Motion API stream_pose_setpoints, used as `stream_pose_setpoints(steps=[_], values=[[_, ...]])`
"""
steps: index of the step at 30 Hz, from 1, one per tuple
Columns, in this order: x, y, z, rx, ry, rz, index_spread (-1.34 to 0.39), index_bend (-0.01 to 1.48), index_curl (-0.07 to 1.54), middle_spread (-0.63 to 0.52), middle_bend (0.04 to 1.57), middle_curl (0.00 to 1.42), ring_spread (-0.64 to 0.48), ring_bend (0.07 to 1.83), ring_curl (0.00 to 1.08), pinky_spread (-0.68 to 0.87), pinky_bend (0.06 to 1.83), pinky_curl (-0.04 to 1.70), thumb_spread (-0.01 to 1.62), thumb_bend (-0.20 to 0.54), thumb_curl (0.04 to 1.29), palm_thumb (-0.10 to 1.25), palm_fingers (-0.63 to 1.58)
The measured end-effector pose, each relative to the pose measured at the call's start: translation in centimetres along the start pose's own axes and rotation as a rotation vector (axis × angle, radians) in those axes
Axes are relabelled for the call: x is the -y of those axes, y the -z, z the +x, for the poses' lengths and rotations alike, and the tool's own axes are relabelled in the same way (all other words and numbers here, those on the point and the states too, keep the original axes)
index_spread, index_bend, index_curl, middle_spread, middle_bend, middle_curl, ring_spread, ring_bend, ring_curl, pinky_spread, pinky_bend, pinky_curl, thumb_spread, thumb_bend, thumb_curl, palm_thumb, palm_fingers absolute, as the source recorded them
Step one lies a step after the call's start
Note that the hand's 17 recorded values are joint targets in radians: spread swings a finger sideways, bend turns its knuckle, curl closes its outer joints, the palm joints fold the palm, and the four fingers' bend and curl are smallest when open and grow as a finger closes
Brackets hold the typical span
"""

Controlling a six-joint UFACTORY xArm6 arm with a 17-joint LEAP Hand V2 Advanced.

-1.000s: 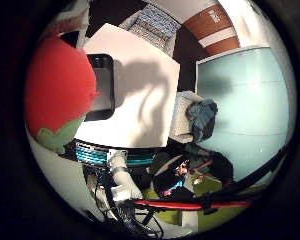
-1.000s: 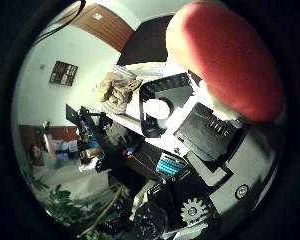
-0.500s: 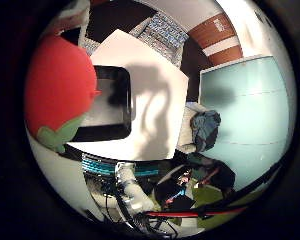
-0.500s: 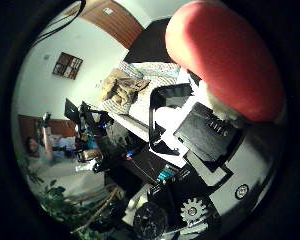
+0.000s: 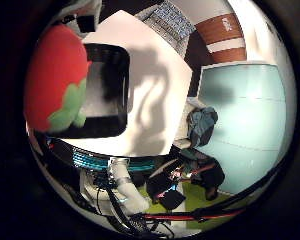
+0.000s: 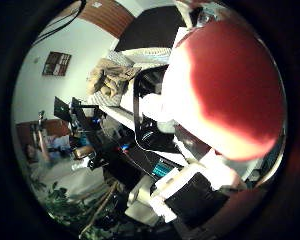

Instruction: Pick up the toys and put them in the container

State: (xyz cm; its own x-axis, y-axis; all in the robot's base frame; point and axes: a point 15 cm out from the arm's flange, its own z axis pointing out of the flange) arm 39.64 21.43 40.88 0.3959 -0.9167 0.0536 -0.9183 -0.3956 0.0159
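Note:
A red toy fruit with green leaves [image 5: 55,78] sits close against the palm in the little finger side view. It also fills much of the thumb side view [image 6: 228,88]. My hand [image 6: 202,168] shows as white and black parts under the toy, curled against it. A black container [image 5: 105,90] stands on a white table [image 5: 160,75], beside the toy in the little finger side view. In the thumb side view the container [image 6: 148,120] holds a white thing. A beige cloth lies on a chair beyond it.
A teal panel [image 5: 245,100] stands past the table's edge. A chair with dark cloth [image 5: 200,122] is beside the table. A desk with screens [image 6: 75,115] and a green plant [image 6: 60,205] are further off. The arm's base [image 5: 120,180] is below the table.
The camera has moved closer to the black container, which now looks larger. The red toy stays against the palm and shows more of its green leaves.

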Motion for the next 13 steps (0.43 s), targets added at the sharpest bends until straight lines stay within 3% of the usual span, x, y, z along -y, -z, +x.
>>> stream_pose_setpoints(steps=[5, 13], values=[[-0.8, -0.3, 0.4, -0.002, 0.008, -0.034, -0.51, 0.16, 0.42, -0.02, 0.22, 0.38, 0.13, 0.52, 0.31, 0.40, 0.56, 0.61, 1.14, -0.019, 0.43, 0.75, 0.05], [-2.1, 1.4, 2.1, 0.002, -0.015, -0.017, -0.47, 0.15, 0.29, -0.04, 0.23, 0.36, 0.13, 0.52, 0.28, 0.43, 0.55, 0.50, 1.13, -0.019, 0.42, 0.75, 0.11]])
